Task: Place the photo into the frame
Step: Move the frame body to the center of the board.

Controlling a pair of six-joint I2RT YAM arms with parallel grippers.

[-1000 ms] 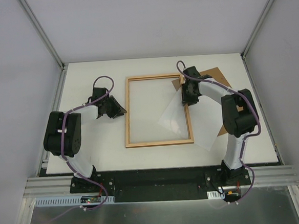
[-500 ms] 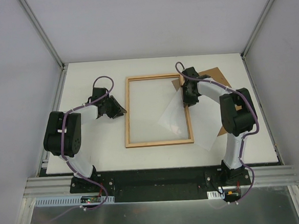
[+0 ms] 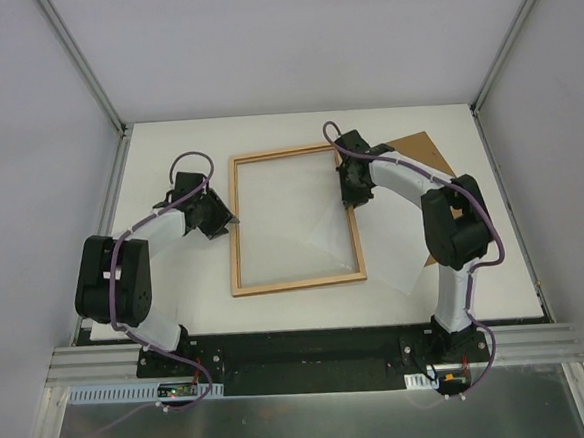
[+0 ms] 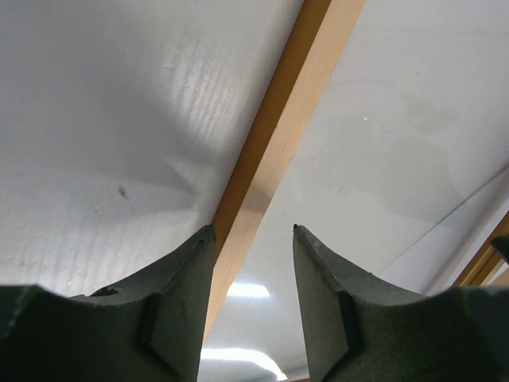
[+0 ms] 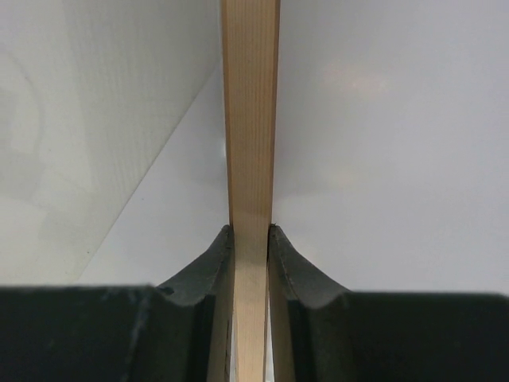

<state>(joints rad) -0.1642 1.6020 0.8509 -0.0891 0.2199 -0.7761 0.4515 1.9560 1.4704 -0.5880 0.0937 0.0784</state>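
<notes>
The frame [image 3: 297, 285] lies flat on the white table, pale wood side up, with its clear pane. My right gripper [image 3: 350, 190] is shut on its right rail, which runs between the pads in the right wrist view [image 5: 250, 103]. My left gripper [image 3: 218, 219] is open at the left rail. In the left wrist view that rail [image 4: 278, 135] passes between the spread fingers, close to the left one. The photo [image 3: 395, 257] lies white side up, skewed, partly under the frame's lower right corner.
A brown backing board [image 3: 423, 152] lies at the back right, partly behind my right arm. The white table [image 3: 177, 297] is bounded by grey walls left, right and behind, with a metal rail at the near edge.
The frame has slid left over the photo, with my right gripper shut on its right rail. My left gripper now has the left rail between its open fingers.
</notes>
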